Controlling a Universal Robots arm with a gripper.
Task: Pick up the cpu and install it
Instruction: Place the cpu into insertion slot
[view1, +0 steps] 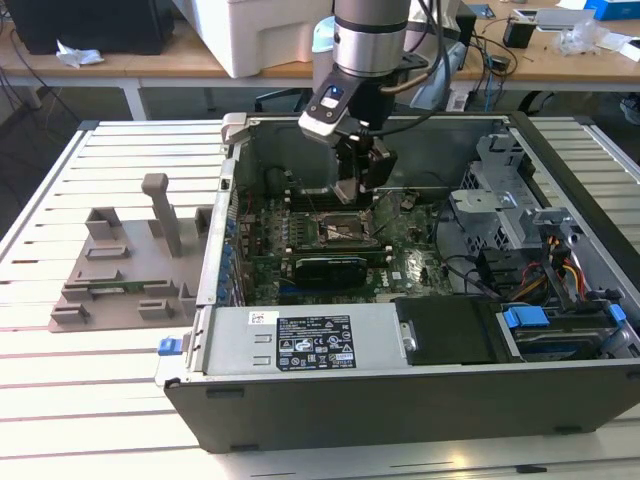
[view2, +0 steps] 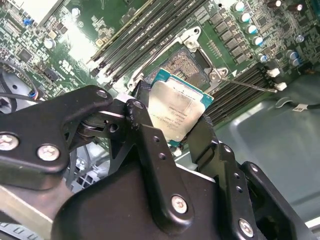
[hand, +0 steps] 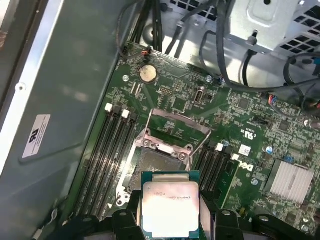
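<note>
My gripper (view1: 360, 185) hangs inside the open computer case (view1: 400, 400), just above the motherboard. It is shut on the cpu (view2: 177, 112), a small square chip with a pale silver top and a green rim, and the black fingers (view2: 145, 135) press on two opposite edges. In the first wrist view the cpu (hand: 171, 207) sits between the fingers (hand: 220, 220), close above the open socket (hand: 157, 162) and partly overlapping its near edge. The socket (view1: 345, 230) lies directly under the gripper in the exterior view, and its metal load frame (hand: 175, 125) is swung open.
Memory slots (hand: 112, 150) flank the socket on both sides. A black expansion card (view1: 325, 268) lies just in front of the socket. The power supply (view1: 300, 340), drive cage (view1: 510, 200) and cables crowd the case. A grey fixture plate (view1: 120, 270) stands at the exterior view's left.
</note>
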